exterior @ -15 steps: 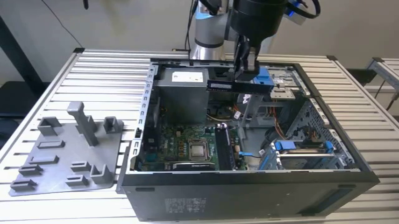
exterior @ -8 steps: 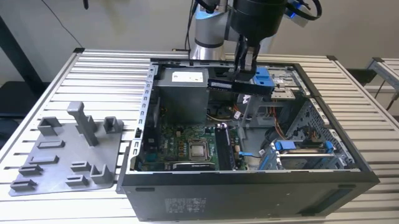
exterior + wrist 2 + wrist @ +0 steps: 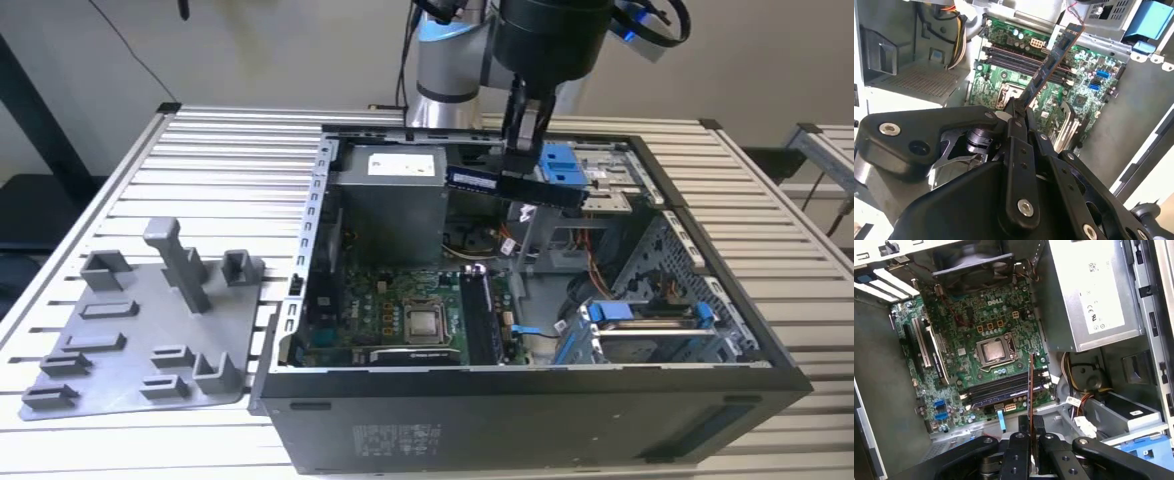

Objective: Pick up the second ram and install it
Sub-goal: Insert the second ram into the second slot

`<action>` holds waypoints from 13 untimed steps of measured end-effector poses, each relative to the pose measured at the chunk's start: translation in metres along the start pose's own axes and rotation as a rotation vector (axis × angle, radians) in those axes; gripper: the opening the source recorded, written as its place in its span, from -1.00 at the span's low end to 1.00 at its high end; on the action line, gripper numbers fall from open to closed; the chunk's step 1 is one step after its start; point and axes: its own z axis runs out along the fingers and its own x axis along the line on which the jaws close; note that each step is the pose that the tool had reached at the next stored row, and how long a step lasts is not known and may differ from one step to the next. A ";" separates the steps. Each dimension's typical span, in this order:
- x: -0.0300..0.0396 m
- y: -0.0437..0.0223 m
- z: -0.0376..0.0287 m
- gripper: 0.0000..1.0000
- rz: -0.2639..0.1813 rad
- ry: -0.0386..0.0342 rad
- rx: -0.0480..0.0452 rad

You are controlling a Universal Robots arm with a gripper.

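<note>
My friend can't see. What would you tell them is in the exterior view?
A robot's claw holds a ram in the air above an open computer case with a green board inside. The case sits on a slatted table, with a grey tray at the exterior view's left.

The gripper (image 3: 521, 160) is holding the ram (image 3: 541, 190) above the open case (image 3: 320, 200), and open air is lying beneath it down to the board (image 3: 387, 310). The power supply (image 3: 1094, 290) and cables (image 3: 1081, 400) are crowding one end of the slots (image 3: 1004, 387). The drive cage (image 3: 647, 325) is walling off the exterior view's right.
</note>
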 end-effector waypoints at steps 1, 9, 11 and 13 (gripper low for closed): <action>0.0001 0.0000 -0.0001 -0.72 0.000 0.0001 0.0000; 0.0004 0.0002 0.0001 -0.72 0.057 -0.0005 0.0030; 0.0004 0.0004 0.0002 -0.72 0.074 -0.0007 0.0038; 0.0005 0.0007 0.0002 -0.72 0.084 -0.0009 0.0043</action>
